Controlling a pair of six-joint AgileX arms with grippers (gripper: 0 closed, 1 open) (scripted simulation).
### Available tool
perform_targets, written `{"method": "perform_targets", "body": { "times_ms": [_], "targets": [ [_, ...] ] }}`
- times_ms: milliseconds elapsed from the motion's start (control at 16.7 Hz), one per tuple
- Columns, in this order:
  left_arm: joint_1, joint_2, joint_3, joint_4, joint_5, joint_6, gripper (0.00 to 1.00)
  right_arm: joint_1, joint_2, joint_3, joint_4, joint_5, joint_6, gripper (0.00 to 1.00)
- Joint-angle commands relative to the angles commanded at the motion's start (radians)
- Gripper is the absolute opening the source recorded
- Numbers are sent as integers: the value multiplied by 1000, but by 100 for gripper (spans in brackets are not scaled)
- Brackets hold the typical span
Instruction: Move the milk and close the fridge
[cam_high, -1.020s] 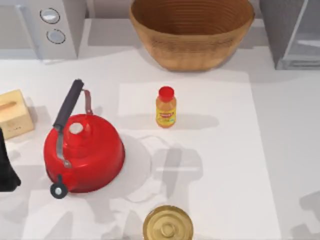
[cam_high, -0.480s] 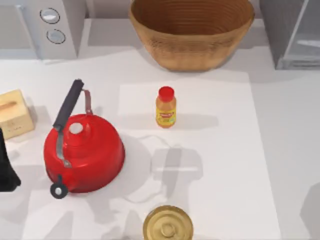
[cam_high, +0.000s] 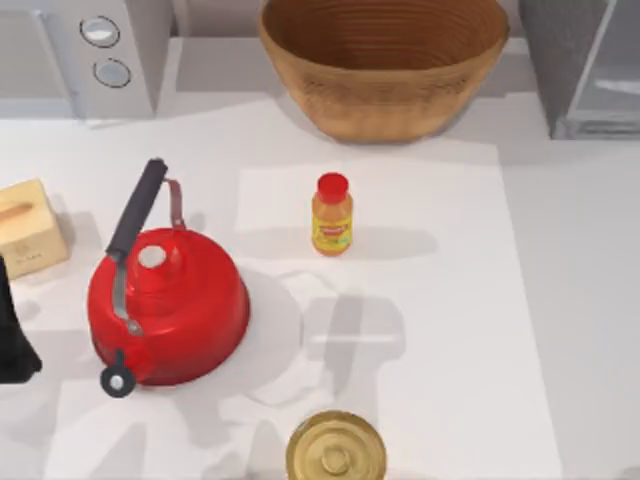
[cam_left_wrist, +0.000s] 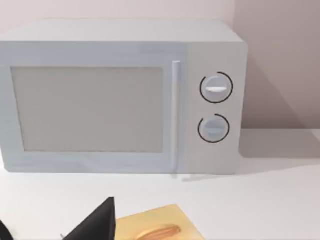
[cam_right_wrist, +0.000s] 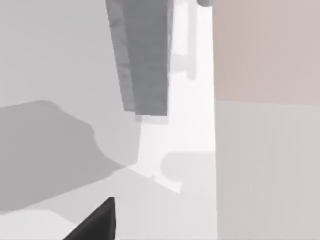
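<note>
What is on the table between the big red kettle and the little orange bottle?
Nothing. From the top view, bare white table separates the kettle and the bottle.

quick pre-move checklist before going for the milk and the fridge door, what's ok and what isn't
1. Milk located: cannot tell.
2. Fridge in place at the table's far right: ok.
3. Fridge door shut: cannot tell.
4. Left arm parked at the left edge beside the red kettle: ok.
5. Orange bottle upright mid-table, apart from the basket: ok.
6. Right gripper state: cannot tell; a dark fingertip shows in the right wrist view.
</note>
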Motion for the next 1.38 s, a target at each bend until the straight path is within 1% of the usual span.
{"method": "perform_targets", "body": {
  "times_ms": [120,420,540,660,780,900,1380],
  "targets": [
    [0,0,0,0,0,0,100,-29,28,8,9,-9,-23,100],
    [0,0,0,0,0,0,100,-24,26,4,9,-7,-21,100],
    [0,0,0,0,0,0,100,2,26,4,41,-2,7,100],
    [0,0,0,0,0,0,100,56,28,4,109,7,75,100],
    [0,0,0,0,0,0,100,130,30,4,206,20,186,100],
    [0,0,0,0,0,0,100,219,33,3,327,36,334,100],
    [0,0,0,0,0,0,100,635,37,-10,902,126,1078,100]
  ]
}}
